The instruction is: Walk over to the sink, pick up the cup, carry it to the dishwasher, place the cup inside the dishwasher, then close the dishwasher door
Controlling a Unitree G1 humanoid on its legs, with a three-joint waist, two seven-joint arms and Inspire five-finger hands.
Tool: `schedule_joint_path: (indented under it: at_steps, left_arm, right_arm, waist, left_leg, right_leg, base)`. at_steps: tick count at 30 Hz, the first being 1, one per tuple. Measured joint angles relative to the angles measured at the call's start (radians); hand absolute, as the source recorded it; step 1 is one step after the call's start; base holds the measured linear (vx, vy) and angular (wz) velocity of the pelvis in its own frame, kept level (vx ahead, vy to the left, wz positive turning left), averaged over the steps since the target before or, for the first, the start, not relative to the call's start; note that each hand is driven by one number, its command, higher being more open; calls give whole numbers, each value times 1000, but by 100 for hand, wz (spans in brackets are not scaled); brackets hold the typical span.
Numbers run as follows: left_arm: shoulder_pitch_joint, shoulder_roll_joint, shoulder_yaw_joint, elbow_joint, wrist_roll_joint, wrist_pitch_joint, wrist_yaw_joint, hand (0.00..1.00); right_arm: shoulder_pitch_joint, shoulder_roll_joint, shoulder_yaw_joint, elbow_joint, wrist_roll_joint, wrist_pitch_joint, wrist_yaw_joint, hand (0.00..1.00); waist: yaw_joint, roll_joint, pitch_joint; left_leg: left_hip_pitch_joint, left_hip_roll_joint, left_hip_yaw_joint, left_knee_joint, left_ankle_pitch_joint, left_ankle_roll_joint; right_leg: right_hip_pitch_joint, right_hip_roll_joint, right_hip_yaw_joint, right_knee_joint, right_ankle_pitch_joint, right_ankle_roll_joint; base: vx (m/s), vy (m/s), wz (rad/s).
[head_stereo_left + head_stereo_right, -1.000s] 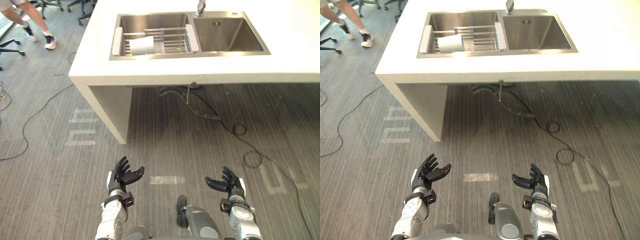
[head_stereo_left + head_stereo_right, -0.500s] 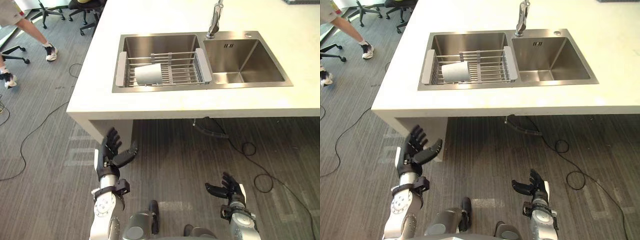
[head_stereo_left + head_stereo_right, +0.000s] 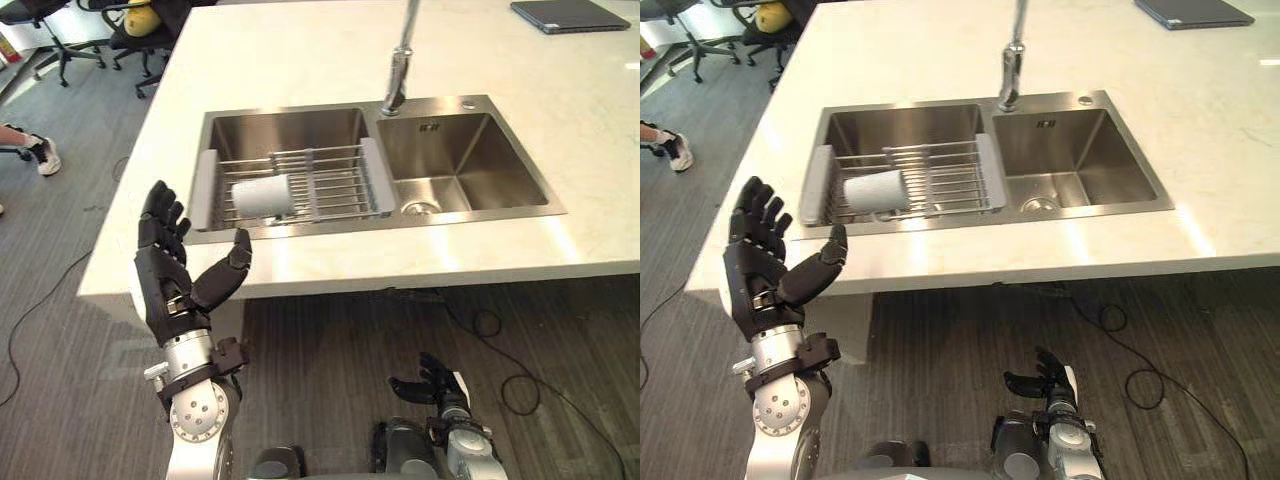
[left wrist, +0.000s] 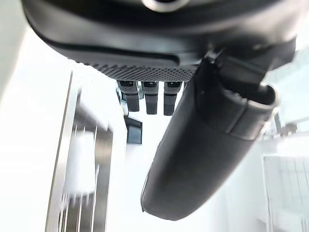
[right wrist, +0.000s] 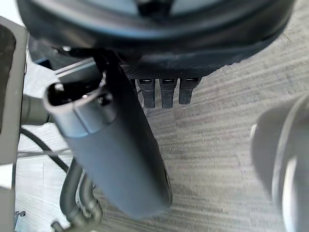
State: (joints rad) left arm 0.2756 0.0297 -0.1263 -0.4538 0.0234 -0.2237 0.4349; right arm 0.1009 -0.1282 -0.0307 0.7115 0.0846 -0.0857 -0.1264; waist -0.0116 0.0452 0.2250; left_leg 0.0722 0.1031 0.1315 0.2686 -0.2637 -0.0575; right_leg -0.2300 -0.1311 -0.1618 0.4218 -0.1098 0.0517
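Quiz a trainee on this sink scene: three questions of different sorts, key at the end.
1. True or false: the cup stands upright in the right basin.
2. The left hand is: A) shut on the cup, B) open and holding nothing, C) resting inside the sink.
3. Fill in: the cup lies on its side on the wire ___.

Key: 1 false; 2 B; 3 rack.
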Motion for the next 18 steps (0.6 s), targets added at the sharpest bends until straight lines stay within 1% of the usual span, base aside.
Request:
schedule_joint_path:
  at_steps: [1, 2, 3, 4, 5, 6, 7, 8, 9, 10, 11, 12, 13, 14, 15, 16, 17, 18]
  left_arm:
    - [-2, 1, -36, 2, 19, 6, -12, 90]
    - [-15, 2, -57, 3, 42, 6, -26, 90]
    - [-59, 8, -81, 10, 67, 6, -61, 90]
    - [-71, 11, -82, 14, 75, 6, -69, 90]
    - [-114, 32, -78, 32, 84, 5, -94, 90]
    - [-144, 58, -67, 48, 86, 5, -116, 90]
    - [-147, 66, -59, 52, 87, 3, -119, 90]
    - [-147, 69, -45, 58, 91, 1, -126, 90]
    - [-147, 70, -27, 60, 95, 2, -133, 90]
    - [-148, 70, -18, 60, 95, 1, -134, 90]
    - [-151, 71, 5, 62, 98, 1, -135, 90]
    - [-152, 72, 18, 65, 101, 2, -135, 90]
    - [-154, 76, 44, 78, 124, 3, -136, 90]
    - [-161, 90, 63, 102, 140, 4, -137, 90]
    - [-168, 97, 68, 114, 147, 9, -138, 90]
    - [-176, 111, 83, 125, 167, 22, -144, 90]
    - [-189, 132, 94, 148, 177, 30, -152, 90]
    - [-193, 142, 99, 157, 181, 34, -153, 90]
  right_arm:
    - [-1, -21, -1, 9, 0, 0, 0, 90]
    - [-1, -32, -2, 5, 0, 0, 0, 90]
    - [4, -47, -3, -13, 0, -1, 2, 90]
    - [5, -48, -3, -14, 0, -1, 2, 90]
    - [12, -50, -5, -20, 2, -3, 2, 90]
    - [27, -53, -6, -32, 3, -7, 6, 90]
    - [31, -53, -5, -33, 3, -8, 7, 90]
    - [32, -52, -6, -34, 3, -9, 10, 90]
    - [32, -54, -10, -38, 4, -10, 12, 90]
    - [32, -58, -15, -42, 4, -10, 12, 90]
    - [31, -59, -25, -45, 6, -10, 19, 90]
    - [31, -59, -28, -49, 9, -10, 22, 90]
    - [31, -59, -35, -51, 10, -10, 29, 90]
    - [31, -62, -41, -53, 9, -12, 35, 90]
    - [31, -66, -44, -52, 10, -12, 38, 90]
    - [30, -71, -48, -46, 10, -12, 42, 90]
    - [37, -57, -47, -49, 10, -11, 45, 90]
    - [40, -51, -46, -51, 10, -12, 49, 90]
  waist:
    - [-2, 32, -14]
    - [-3, 47, -21]
    - [-7, 60, -18]
    - [-8, 61, -17]
    - [-8, 61, -14]
    - [-9, 62, -11]
    - [-9, 59, -9]
    - [-8, 55, -7]
    - [-7, 61, -11]
    - [-7, 62, -12]
    - [-4, 62, -12]
    - [-1, 62, -12]
    - [1, 60, -11]
    - [1, 60, -11]
    - [1, 64, -13]
    - [2, 77, -18]
    - [8, 53, -18]
    - [9, 43, -18]
  left_leg:
    - [-1, 35, -5, 5, -3, -6]
    - [-1, 50, -10, 10, 0, -7]
    - [-13, 75, -15, 66, 5, -14]
    - [-21, 79, -16, 89, 8, -18]
    - [-57, 99, -25, 204, 23, -37]
    - [-116, 123, -39, 366, 71, -43]
    - [-135, 131, -39, 421, 90, -42]
    - [-158, 136, -36, 468, 80, -42]
    - [-186, 128, -31, 472, 48, -36]
    - [-200, 119, -29, 461, 31, -32]
    - [-219, 101, -29, 408, 5, -22]
    - [-224, 90, -31, 373, -1, -22]
    - [-227, 62, -38, 281, 0, -16]
    - [-222, 29, -40, 149, 32, -6]
    - [-218, 17, -42, 73, 86, 2]
    - [-202, 8, -44, -10, 207, 12]
    - [-186, -12, -38, -31, 217, 16]
    - [-181, -20, -38, -43, 217, 17]
  right_leg:
    - [14, 32, -12, -14, -8, -17]
    - [20, 47, -19, -18, -16, -29]
    - [48, 67, -36, -36, -28, -45]
    - [57, 71, -38, -41, -29, -47]
    - [95, 82, -49, -67, -35, -58]
    - [152, 96, -55, -101, -40, -66]
    - [174, 99, -55, -118, -40, -71]
    - [199, 102, -54, -140, -43, -81]
    - [218, 102, -51, -165, -44, -89]
    - [223, 101, -50, -173, -43, -89]
    - [233, 99, -47, -184, -43, -88]
    - [238, 97, -46, -190, -42, -86]
    - [248, 89, -42, -201, -31, -67]
    - [254, 76, -40, -204, -31, -54]
    - [253, 73, -39, -203, -34, -46]
    - [254, 75, -27, -196, -45, -26]
    - [259, 61, -19, -202, -47, -22]
    - [261, 55, -17, -206, -49, -18]
  base:
    - [262, -282, 2]
    - [253, -309, 4]
    - [156, -200, 7]
    - [155, -242, 17]
    - [116, -208, 14]
    - [145, -232, 11]
    - [144, -168, 2]
    - [122, -75, -5]
    - [118, -56, -5]
    - [119, -18, -5]
    - [102, 6, -5]
    - [139, 36, -8]
    - [152, 77, -5]
    - [162, 90, -2]
    - [178, 124, -5]
    - [188, 123, -6]
    - [207, 144, -5]
    - [155, 108, 3]
